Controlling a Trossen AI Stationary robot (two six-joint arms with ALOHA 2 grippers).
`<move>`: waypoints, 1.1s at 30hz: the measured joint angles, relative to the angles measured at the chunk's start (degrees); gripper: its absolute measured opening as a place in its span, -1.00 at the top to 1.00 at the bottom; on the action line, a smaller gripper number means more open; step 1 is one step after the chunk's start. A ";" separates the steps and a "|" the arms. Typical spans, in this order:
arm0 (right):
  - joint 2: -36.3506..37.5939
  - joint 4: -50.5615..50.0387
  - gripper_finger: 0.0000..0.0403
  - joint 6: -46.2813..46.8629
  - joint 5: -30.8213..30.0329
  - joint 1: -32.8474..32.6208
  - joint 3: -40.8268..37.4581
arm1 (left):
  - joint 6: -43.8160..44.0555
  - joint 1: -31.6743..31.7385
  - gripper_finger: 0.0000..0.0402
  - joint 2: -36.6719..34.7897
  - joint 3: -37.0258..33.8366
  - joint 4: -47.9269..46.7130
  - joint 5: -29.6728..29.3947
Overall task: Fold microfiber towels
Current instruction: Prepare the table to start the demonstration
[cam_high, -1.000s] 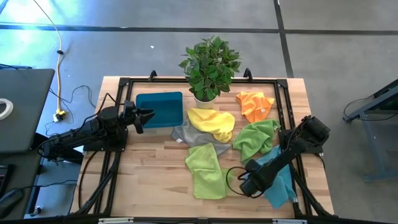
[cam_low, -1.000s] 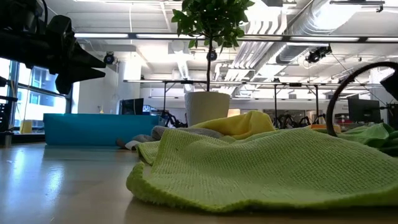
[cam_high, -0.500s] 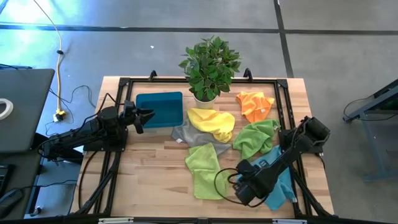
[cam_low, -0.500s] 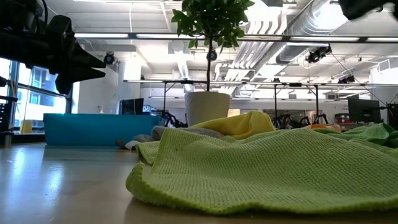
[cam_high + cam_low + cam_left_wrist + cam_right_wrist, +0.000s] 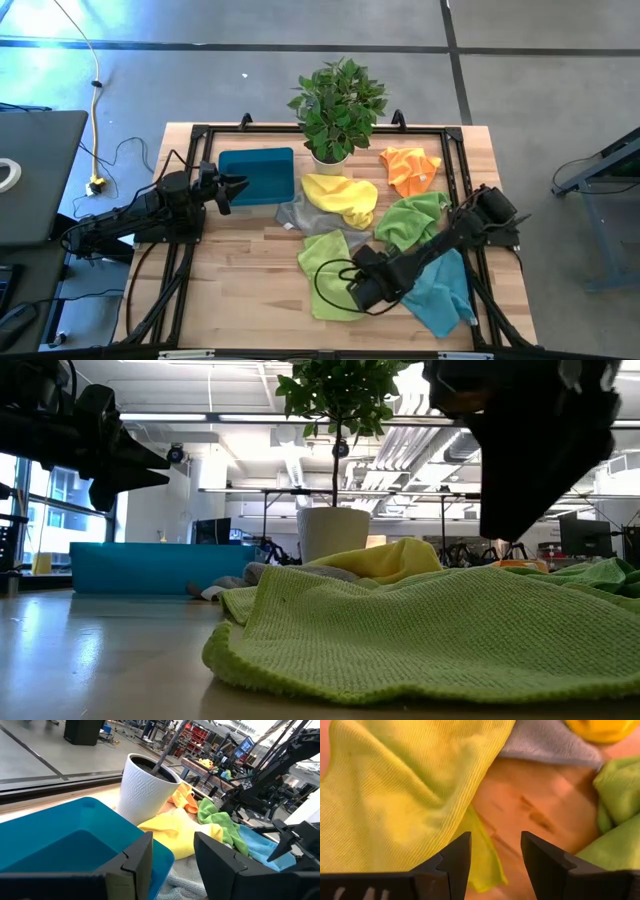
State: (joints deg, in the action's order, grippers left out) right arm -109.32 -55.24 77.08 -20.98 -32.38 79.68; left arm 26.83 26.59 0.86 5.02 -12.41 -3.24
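Over on the left, the left hand (image 5: 238, 185) hangs above the worktop (image 5: 240, 290) just beside the blue tray (image 5: 257, 176), its fingers (image 5: 135, 860) parted and holding nothing. The tray sits at the far left, and next to it stands a potted plant (image 5: 337, 108) in a white pot. In front of the pot lie a grey towel (image 5: 300, 214) and, partly over it, a yellow towel (image 5: 342, 196). Nearer, a lime green towel (image 5: 325, 272) is spread out flat, and the right hand (image 5: 352, 290) hovers low over its right edge, fingers (image 5: 451, 857) apart, gripping nothing. Right of that lie a crumpled green towel (image 5: 412, 222), an orange towel (image 5: 408, 168) behind it, and a teal-blue towel (image 5: 442, 298) near the front, partly under the right arm.
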 joint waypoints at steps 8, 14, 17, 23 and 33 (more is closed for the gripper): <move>0.02 -2.47 0.18 -2.76 -2.95 0.87 0.02 | 0.00 0.01 0.34 -0.01 -0.01 0.00 0.00; 0.02 -1.20 0.18 -2.71 -3.78 2.71 0.02 | 0.00 0.00 0.34 0.00 -0.02 0.00 0.01; 0.02 1.42 0.18 -3.90 -3.93 3.67 0.02 | 0.00 0.01 0.34 -0.02 -0.01 -0.02 0.02; 0.02 7.06 0.18 -6.62 -3.88 4.61 0.07 | 0.00 0.00 0.34 0.00 -0.02 -0.01 0.01; 0.04 13.19 0.18 -6.62 -3.44 3.60 0.07 | 0.00 0.02 0.34 0.00 -0.02 -0.01 0.00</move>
State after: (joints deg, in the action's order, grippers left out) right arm -109.27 -42.05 70.46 -24.41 -28.78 79.75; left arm 26.83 26.61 0.86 4.99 -12.42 -3.24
